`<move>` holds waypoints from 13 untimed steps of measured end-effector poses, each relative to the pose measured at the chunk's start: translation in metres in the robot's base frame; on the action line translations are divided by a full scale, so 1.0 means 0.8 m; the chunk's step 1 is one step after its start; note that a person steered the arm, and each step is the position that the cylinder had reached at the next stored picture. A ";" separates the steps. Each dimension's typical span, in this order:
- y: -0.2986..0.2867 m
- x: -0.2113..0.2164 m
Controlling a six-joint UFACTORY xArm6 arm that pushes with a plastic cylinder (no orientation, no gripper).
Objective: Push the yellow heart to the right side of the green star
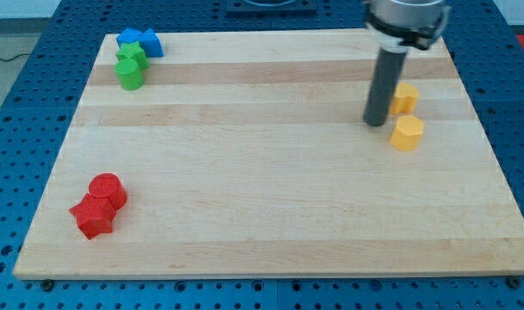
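Note:
Two yellow blocks lie at the view's right. The upper yellow block (405,98) looks like the heart. The lower yellow block (407,133) looks six-sided. My tip (376,123) rests on the board just left of both, close to the upper one; I cannot tell whether it touches. Two green blocks sit at the view's top left, far from the tip. The upper green block (133,55) looks like the star. The lower green block (130,75) is rounder.
Two blue blocks (128,38) (151,43) sit in the top left corner, against the green ones. A red cylinder (107,189) and a red star-like block (93,215) sit together at the bottom left. The wooden board (262,189) lies on a blue perforated table.

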State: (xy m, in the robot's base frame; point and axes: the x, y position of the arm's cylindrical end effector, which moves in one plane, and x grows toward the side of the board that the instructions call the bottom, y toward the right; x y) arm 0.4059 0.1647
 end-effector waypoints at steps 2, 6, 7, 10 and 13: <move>0.034 -0.017; 0.142 -0.043; 0.172 -0.069; -0.066 -0.095; -0.076 -0.090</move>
State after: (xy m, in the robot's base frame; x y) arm 0.3337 0.1041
